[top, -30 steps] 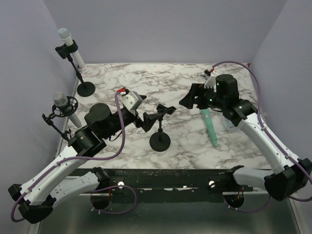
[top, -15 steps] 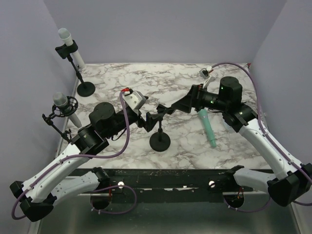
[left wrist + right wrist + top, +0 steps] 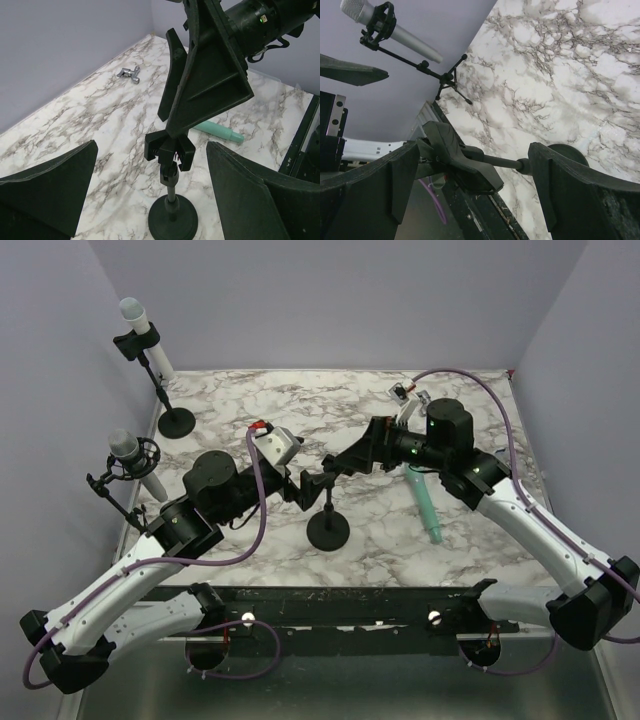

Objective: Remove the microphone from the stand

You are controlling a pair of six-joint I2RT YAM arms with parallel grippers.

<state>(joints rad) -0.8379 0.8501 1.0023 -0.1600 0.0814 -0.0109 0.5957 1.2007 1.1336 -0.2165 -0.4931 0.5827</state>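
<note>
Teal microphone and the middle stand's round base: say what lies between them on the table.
Nothing but bare marble table lies between the teal microphone and the stand base, as the top view shows.

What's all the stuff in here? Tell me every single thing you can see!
Green mic: one, teal, lying on the table right of the empty stand.
Empty stand: one, black, middle of the table towards the front.
Back mic: one, grey and white, on a black stand in the far left corner.
Side mic: one, grey and white, on a black tripod at the left edge.
Metal bit: one, silver, on the table beyond the empty stand.
Table: one, white and grey marble.
Walls: lilac, all round.
Left gripper: one, black, open, by the stand's clip.
Right gripper: one, black, open, around the clip.
</note>
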